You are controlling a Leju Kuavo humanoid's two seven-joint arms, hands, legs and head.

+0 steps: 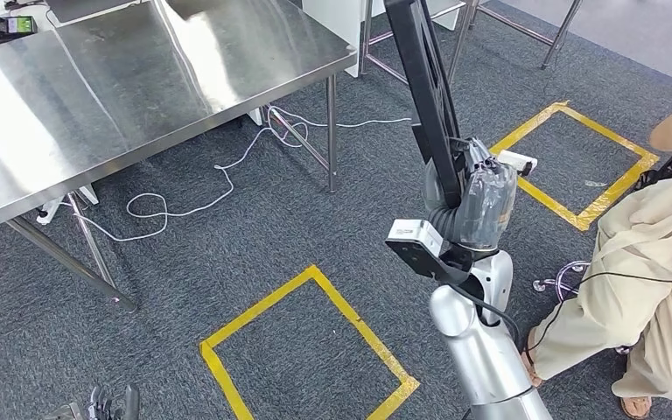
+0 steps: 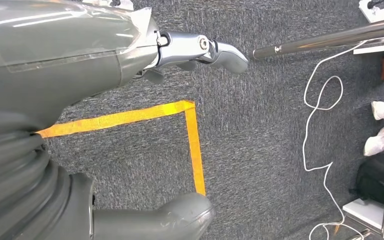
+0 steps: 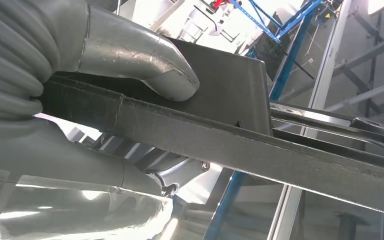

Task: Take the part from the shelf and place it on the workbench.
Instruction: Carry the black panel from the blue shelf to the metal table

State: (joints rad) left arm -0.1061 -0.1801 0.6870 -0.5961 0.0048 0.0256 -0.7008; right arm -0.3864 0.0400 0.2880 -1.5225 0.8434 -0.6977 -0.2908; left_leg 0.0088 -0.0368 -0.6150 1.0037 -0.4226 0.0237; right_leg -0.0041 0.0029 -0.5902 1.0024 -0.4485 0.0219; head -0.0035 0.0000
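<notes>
**Robot holds a long black part upright beside a steel bench**

The right hand (image 1: pixel 477 197) grips a long flat black part (image 1: pixel 429 96), which rises steeply toward twelve o'clock and leaves the head view at the top edge. In the right wrist view the thumb (image 3: pixel 145 62) presses on one face of the part (image 3: pixel 220 100) and the fingers close beneath it.

The left hand (image 2: pixel 80 75) hangs over the carpet, fingers spread, holding nothing.

The steel bench (image 1: pixel 140 96) fills the ten o'clock area; its near corner lies just left of the part. A white cable (image 1: pixel 219 179) trails on the floor under that edge. Yellow tape squares (image 1: pixel 306 350) mark the carpet at six and two o'clock. A person in beige clothing (image 1: pixel 656 271) crouches at four o'clock, just beside the right arm.
</notes>
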